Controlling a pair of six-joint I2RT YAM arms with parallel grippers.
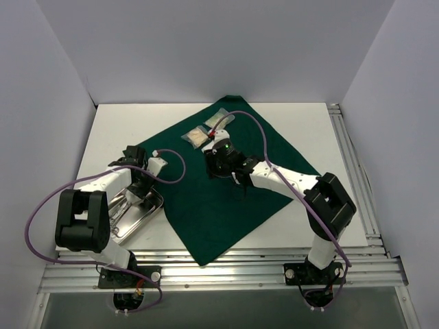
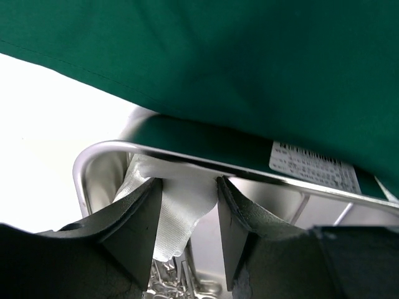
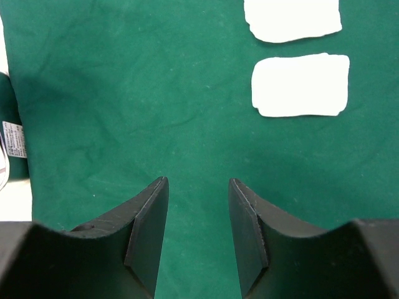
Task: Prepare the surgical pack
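Note:
The dark green drape (image 1: 226, 205) lies as a diamond on the white table. The steel tray (image 1: 147, 218) stands at its left edge, with steel instruments (image 1: 122, 212) in it. My left gripper (image 1: 140, 193) is over the tray. In the left wrist view it (image 2: 190, 187) is open at the tray rim (image 2: 100, 152), with white gauze (image 2: 181, 212) hanging between the jaws above the instruments (image 2: 171, 280). My right gripper (image 1: 214, 147) is open and empty (image 3: 198, 184) over the drape (image 3: 93, 93). Two packets (image 1: 198, 136) (image 1: 222, 119) lie just beyond it (image 3: 299, 85) (image 3: 292, 20).
A white label (image 2: 315, 167) sits on the tray's outer side by the drape. Metal rails run along the table's right edge (image 1: 353, 171) and front edge (image 1: 226, 274). White walls close in the left, back and right. Purple cables (image 1: 41, 205) loop off both arms.

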